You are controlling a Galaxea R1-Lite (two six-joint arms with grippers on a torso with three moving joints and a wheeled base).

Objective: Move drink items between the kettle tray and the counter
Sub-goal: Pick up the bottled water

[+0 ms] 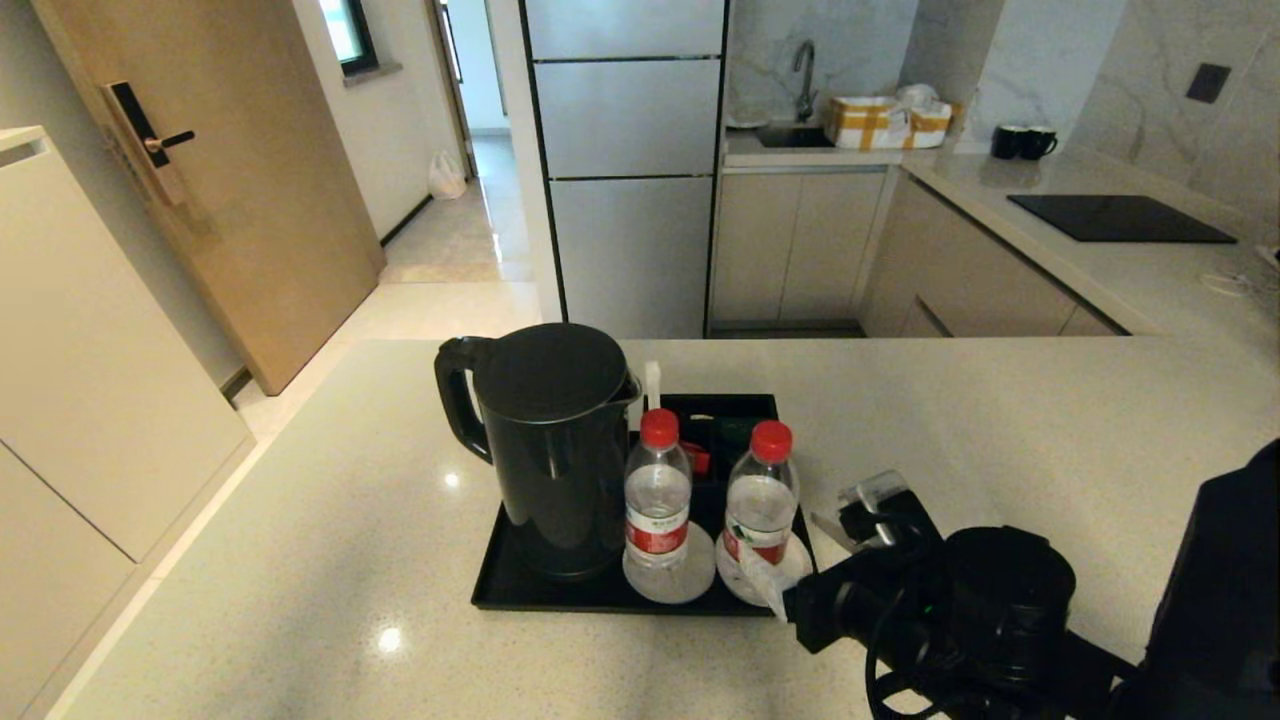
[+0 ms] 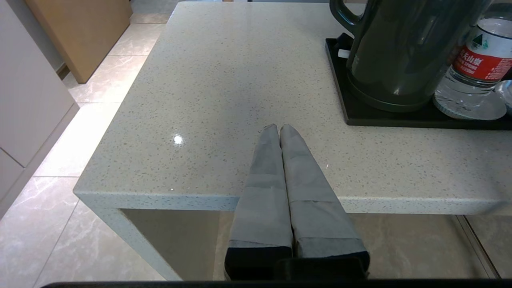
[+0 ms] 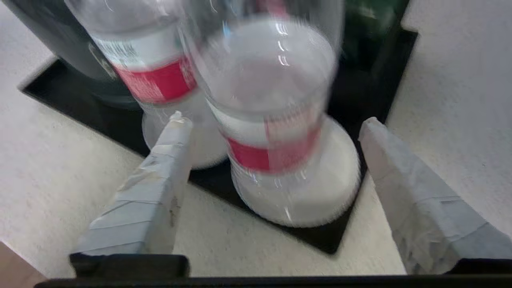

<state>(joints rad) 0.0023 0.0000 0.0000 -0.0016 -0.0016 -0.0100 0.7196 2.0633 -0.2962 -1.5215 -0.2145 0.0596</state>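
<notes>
On the counter (image 1: 1000, 420), black tray (image 1: 560, 595) as landmark, kettle (image 1: 550, 440) on its left half, two bottles (image 1: 657, 495) (image 1: 762, 500) on white saucers (image 1: 690, 580) along its near right edge, right gripper (image 3: 272, 168) spread wide at the tray's near right corner, fingers (image 3: 152, 192) flanking the right-hand bottle, holding nothing, left gripper (image 2: 279, 130) pressed shut, empty, beyond the tray's left side.

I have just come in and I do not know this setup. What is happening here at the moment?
The robot is working at a kettle tray on the counter. Its right gripper, fingers wide open, is at the nearer water bottle, which stands on a saucer on the tray. It holds nothing. The kettle and a second bottle stand beside it. The left gripper is shut, idle above the counter's edge.
</notes>
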